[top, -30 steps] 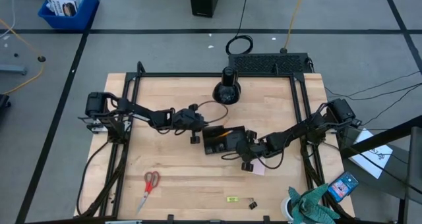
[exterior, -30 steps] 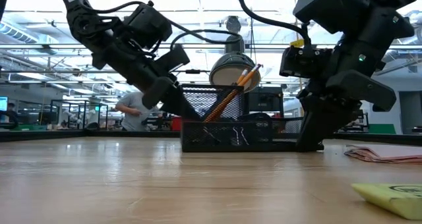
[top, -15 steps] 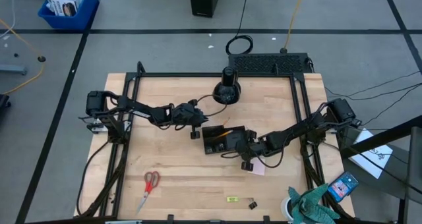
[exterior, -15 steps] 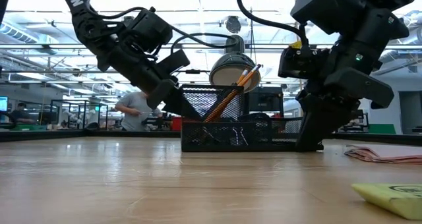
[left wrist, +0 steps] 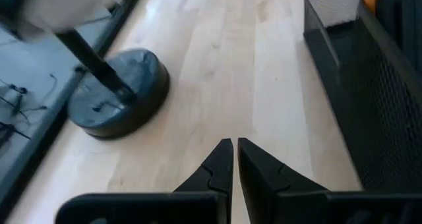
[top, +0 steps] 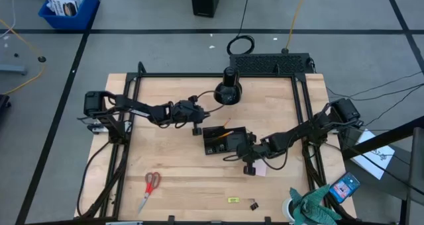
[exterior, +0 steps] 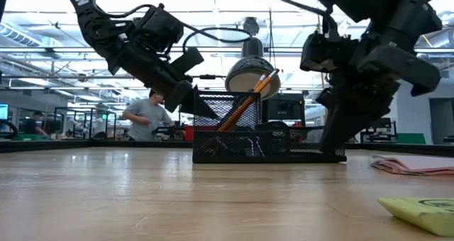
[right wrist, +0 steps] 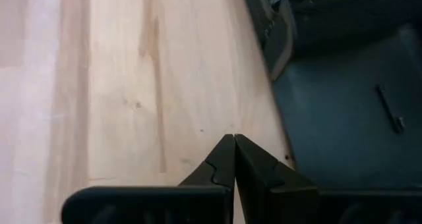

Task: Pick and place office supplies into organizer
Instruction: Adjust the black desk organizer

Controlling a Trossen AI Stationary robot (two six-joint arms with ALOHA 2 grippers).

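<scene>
The organizer (top: 224, 140) sits at the centre of the surface (top: 172, 172) and already holds orange pencils (exterior: 248, 99) leaning in its mesh. Still out: the red-handled scissors (top: 150, 187) at lower left, then the yellow-green piece (top: 233, 200) and a binder clip (top: 254, 205) at lower centre, and the pink pad (top: 260, 168) by the organizer. The left gripper (top: 196, 129), nearly closed and empty, has shifted slightly toward the far side since the earlier frame. The right gripper (top: 248, 169), fully closed and empty, has barely shifted.
</scene>
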